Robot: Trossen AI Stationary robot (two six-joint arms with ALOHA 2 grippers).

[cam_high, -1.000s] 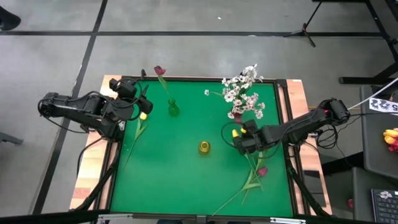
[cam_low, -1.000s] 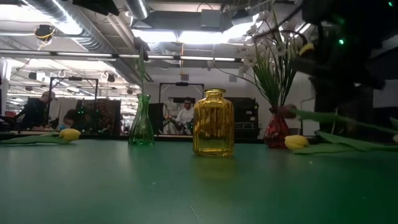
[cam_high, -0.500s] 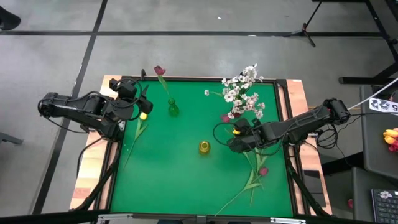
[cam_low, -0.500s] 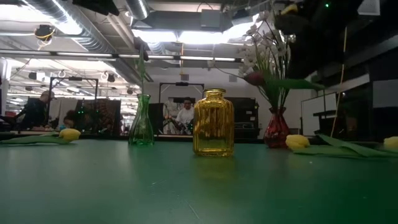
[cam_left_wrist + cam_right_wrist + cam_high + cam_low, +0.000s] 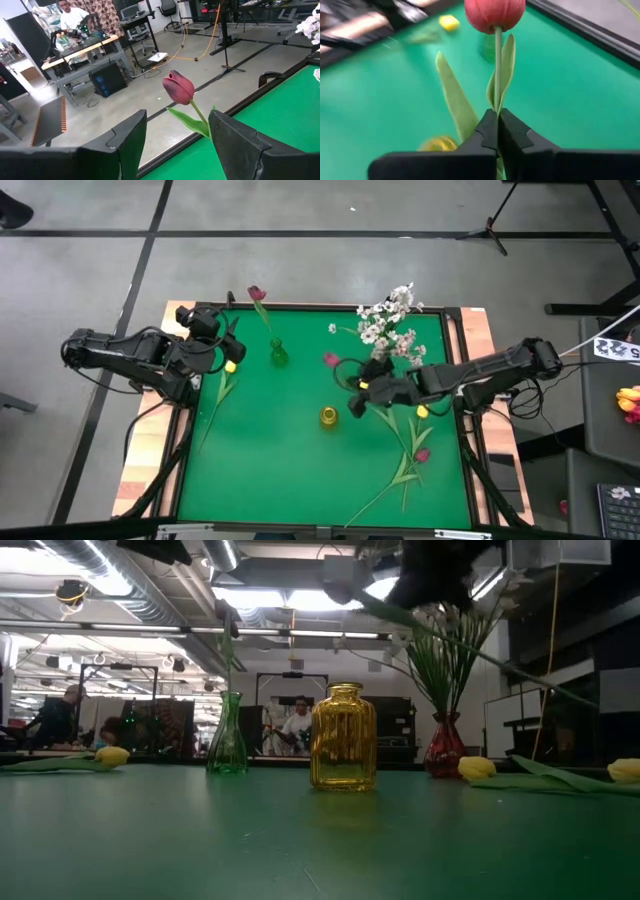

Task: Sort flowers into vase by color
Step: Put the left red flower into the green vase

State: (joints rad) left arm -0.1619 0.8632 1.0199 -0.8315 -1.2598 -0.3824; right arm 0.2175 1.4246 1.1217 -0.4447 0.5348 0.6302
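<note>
My right gripper [image 5: 362, 386] hangs above the table's middle right, shut on a dark red tulip whose blossom [image 5: 331, 360] points toward the green vase [image 5: 278, 356]. That vase holds another red tulip [image 5: 178, 87]. A yellow vase [image 5: 329, 417] stands in the middle. A red vase [image 5: 445, 747] at the far right holds white sprays [image 5: 390, 325]. Yellow tulips lie flat at the left [image 5: 230, 366] and right [image 5: 421, 411], and a red tulip [image 5: 422, 454] lies at the near right. My left gripper [image 5: 175, 142] waits open at the far left corner. My right gripper pinches the red tulip's stem [image 5: 496, 107] between its two shut fingers, a short way below the blossom [image 5: 495, 12], where the leaves [image 5: 454, 102] branch off. The fingers slant downward from the table's right side. The tulip is lifted clear, its long stem [image 5: 500, 665] trailing down behind the gripper.
The green mat has a raised dark border [image 5: 455, 370]. Several stems and leaves [image 5: 400, 470] lie crossed at the near right. The white sprays lean out over the far right of the mat. People and desks show in the room behind.
My right gripper has risen and gone toward the table's left, turning its wrist as it went. The red tulip it holds has come up with it, clear of the table, with its blossom now pointing toward the green vase. A yellow tulip stays on the mat at the right.
</note>
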